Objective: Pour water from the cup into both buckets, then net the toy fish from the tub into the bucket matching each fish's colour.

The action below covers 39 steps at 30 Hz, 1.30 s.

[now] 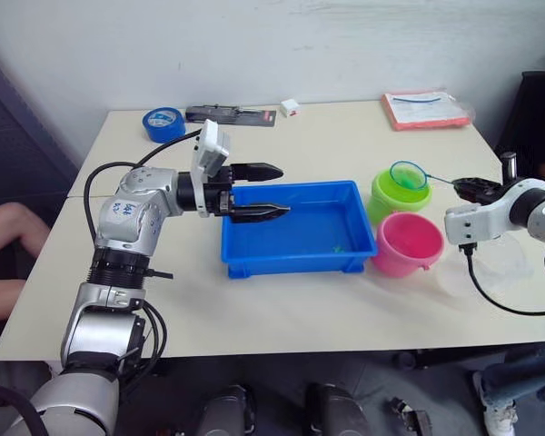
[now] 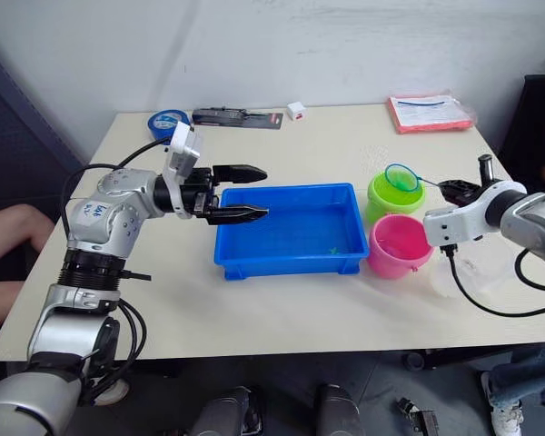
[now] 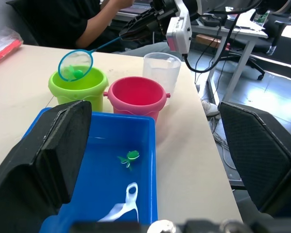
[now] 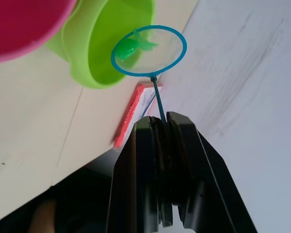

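The right hand (image 4: 161, 127) is clamped on the thin stick of the blue-rimmed mesh net (image 4: 149, 50), which holds a green toy fish (image 4: 126, 49) above the lime green plastic bucket (image 1: 400, 194). One green fish (image 3: 131, 157) lies in the shallow blue plastic tub (image 1: 331, 258). The left hand (image 1: 265, 192) hangs over it, fingers apart.

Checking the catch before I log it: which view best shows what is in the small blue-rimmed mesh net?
The right wrist view: a tiny green plastic fish sits in the blue-rimmed mesh net, over the lime green bucket. The left wrist view shows it smaller; in the eye views the net's contents cannot be made out.
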Motion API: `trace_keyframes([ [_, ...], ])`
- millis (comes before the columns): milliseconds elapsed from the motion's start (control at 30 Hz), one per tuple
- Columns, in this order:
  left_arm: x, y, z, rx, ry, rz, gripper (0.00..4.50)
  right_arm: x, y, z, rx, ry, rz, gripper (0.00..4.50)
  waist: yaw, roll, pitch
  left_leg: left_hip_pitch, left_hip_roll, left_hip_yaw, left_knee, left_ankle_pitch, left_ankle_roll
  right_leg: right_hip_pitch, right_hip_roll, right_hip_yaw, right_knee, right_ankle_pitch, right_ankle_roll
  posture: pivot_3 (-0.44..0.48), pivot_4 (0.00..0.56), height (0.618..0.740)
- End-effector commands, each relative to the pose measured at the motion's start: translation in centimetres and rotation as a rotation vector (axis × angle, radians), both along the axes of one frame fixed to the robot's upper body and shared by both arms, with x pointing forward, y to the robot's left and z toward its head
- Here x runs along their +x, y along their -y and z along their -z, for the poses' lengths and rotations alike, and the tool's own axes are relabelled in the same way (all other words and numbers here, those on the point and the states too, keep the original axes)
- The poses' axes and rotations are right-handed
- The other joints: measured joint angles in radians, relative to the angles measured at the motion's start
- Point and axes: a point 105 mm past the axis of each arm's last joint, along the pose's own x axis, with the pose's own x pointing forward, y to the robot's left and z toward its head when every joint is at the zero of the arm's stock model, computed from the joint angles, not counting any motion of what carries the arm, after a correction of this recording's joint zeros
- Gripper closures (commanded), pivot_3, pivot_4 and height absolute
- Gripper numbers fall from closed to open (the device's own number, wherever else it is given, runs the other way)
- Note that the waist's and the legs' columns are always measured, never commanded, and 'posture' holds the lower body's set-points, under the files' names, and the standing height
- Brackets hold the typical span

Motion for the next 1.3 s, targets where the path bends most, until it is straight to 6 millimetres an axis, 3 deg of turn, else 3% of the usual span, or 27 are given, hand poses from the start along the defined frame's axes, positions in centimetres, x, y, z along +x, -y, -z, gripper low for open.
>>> trace_keyframes([
  [33,-0.1,-0.6,-0.7,0.011,0.05,-0.017,0.0,0.0,1.0,-1.9,-0.047,0.031,0.002,3.7,0.001,0.0,0.0,0.0,0.0,0.0,0.0,0.0,0.0,0.0,0.0,0.0,0.001,0.0,0.0,0.0,0.15,0.74],
  [100,-0.1,-0.7,-0.6,0.015,0.048,-0.017,0.0,-0.8,0.4,0.3,-0.092,-0.091,-0.049,3.7,0.002,0.0,0.0,0.0,0.0,0.0,0.0,0.0,0.0,0.0,0.0,0.0,0.001,0.0,0.0,0.0,0.15,0.74],
  [133,-0.1,-0.7,-0.5,0.021,0.051,-0.015,0.0,-0.8,0.3,0.5,-0.082,-0.094,-0.056,3.7,0.001,0.0,0.0,0.0,0.0,0.0,0.0,0.0,0.0,0.0,0.0,0.0,0.001,0.0,0.0,0.0,0.15,0.74],
  [267,0.0,-0.8,-0.4,0.028,0.06,-0.02,0.0,0.6,1.2,-3.9,-0.011,0.099,0.011,3.7,-0.001,0.002,0.0,0.0,0.001,0.001,0.002,0.0,0.0,0.0,0.0,0.0,0.003,0.0,0.0,0.0,0.15,0.74],
  [467,0.1,-0.8,-0.3,0.029,0.063,-0.022,0.0,0.4,0.2,-3.0,0.02,0.071,-0.031,3.7,0.002,0.001,-0.001,0.001,0.003,0.0,0.004,0.0,0.0,0.0,0.001,0.001,0.007,0.0,0.0,0.0,0.15,0.74],
  [567,0.1,-1.0,-0.2,0.037,0.062,-0.022,0.0,0.3,-0.2,-4.0,0.258,0.073,0.0,3.7,0.0,0.001,0.0,0.001,0.004,0.0,0.004,0.0,0.0,0.0,0.001,0.001,0.007,0.0,0.0,0.0,0.15,0.74],
  [667,0.0,-1.4,0.9,0.111,0.083,-0.018,0.0,-0.2,-2.3,-4.3,0.592,-0.046,-0.032,3.7,0.001,0.0,0.0,0.001,0.004,0.0,0.005,0.0,0.001,0.001,0.001,0.001,0.008,0.001,0.002,0.0,0.15,0.74],
  [767,-0.2,-2.1,2.8,0.237,0.122,-0.005,0.0,-0.8,-4.9,-3.8,0.719,-0.182,-0.089,3.7,0.0,0.0,0.0,0.002,0.005,0.0,0.007,0.0,0.002,0.001,0.002,0.0,0.013,0.001,0.002,0.0,0.15,0.74],
  [833,-0.1,-2.8,4.1,0.317,0.138,-0.008,0.0,-1.1,-7.0,-2.3,0.716,-0.29,-0.132,3.7,0.0,0.001,-0.001,0.002,0.005,0.0,0.007,-0.004,0.006,0.001,0.002,0.0,0.015,0.001,0.002,0.0,0.15,0.74],
  [933,-0.2,-3.4,5.0,0.378,0.149,-0.006,0.0,-1.5,-8.6,-0.2,0.7,-0.416,-0.136,3.7,0.0,0.003,-0.002,0.002,0.006,-0.001,0.007,-0.005,0.006,0.0,0.002,0.0,0.016,0.0,-0.001,0.0,0.15,0.74],
  [1167,-0.7,-3.6,5.0,0.362,0.122,-0.011,0.0,-0.3,-6.2,3.9,0.418,-0.478,-0.03,3.7,0.006,0.003,-0.003,-0.001,0.007,0.001,0.007,-0.006,0.009,-0.003,-0.003,-0.002,0.006,-0.006,-0.012,0.0,0.15,0.74],
  [1300,-0.1,-3.9,4.7,0.34,0.114,-0.06,0.0,-0.6,-5.8,5.9,0.357,-0.546,-0.045,3.7,0.003,0.002,-0.003,0.0,0.006,0.008,0.007,-0.006,0.01,0.0,-0.003,0.0,0.009,-0.001,-0.004,0.0,0.15,0.74],
])
